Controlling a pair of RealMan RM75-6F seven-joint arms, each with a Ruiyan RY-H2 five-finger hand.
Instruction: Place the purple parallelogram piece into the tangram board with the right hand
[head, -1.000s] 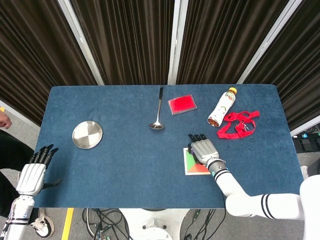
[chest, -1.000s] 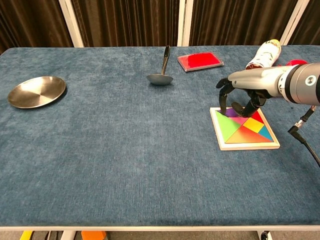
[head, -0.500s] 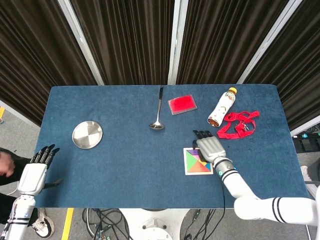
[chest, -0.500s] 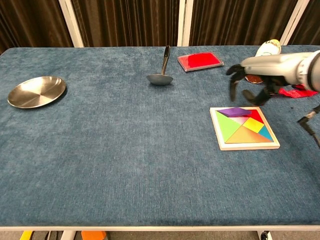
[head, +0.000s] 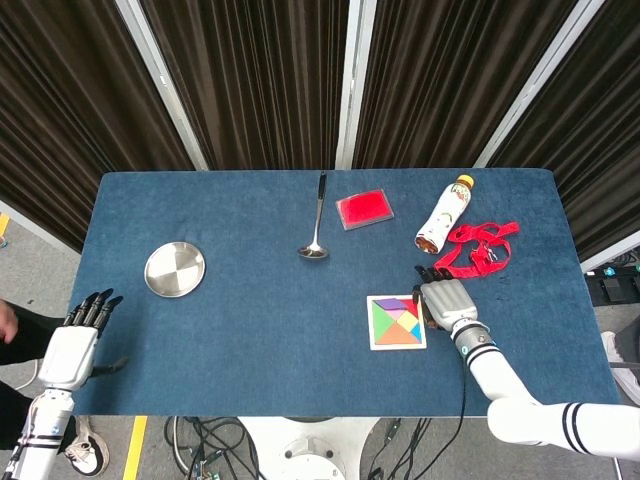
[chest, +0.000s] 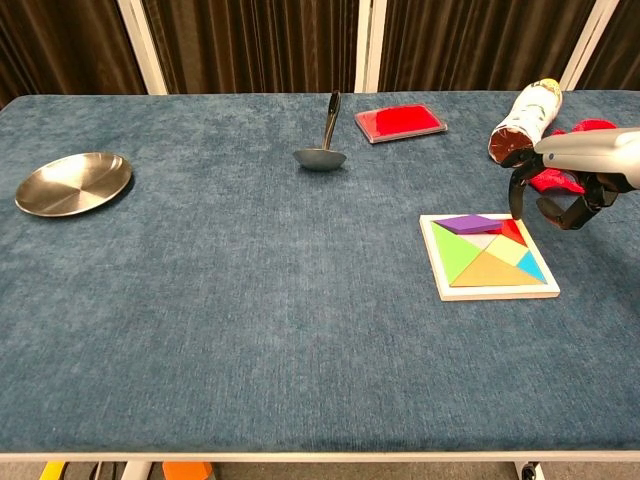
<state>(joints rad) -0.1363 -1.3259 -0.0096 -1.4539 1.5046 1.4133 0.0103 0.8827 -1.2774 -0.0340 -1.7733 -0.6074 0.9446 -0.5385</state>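
Covering most of the chest view, the blue table (head: 250, 300) carries everything, and the things not needed for the task lie far from the work: a steel plate (head: 175, 269) on the robot's left side, a ladle (head: 316, 222) and a red box (head: 364, 208) at the far edge, a bottle (head: 443, 213) lying beside a red strap (head: 477, 247).

The tangram board (chest: 490, 257) lies flat in front of the right arm, probably so this arm reaches it without stretching. The purple parallelogram piece (chest: 471, 223) sits at the far edge of the board, above the green triangle. In the chest view it looks a little raised and not fully sunk into its slot, but I cannot tell this for sure.

The right hand (chest: 562, 205) hangs just beside the right edge of the board and holds nothing. Its fingers (chest: 517, 193) are curled downward and apart from each other, so I judge the piece is already released. The left hand (head: 73, 350) is past the table's near left corner with fingers straight and slightly spread, holding nothing.

The right wrist is cut off in the chest view, and the left hand does not show there.
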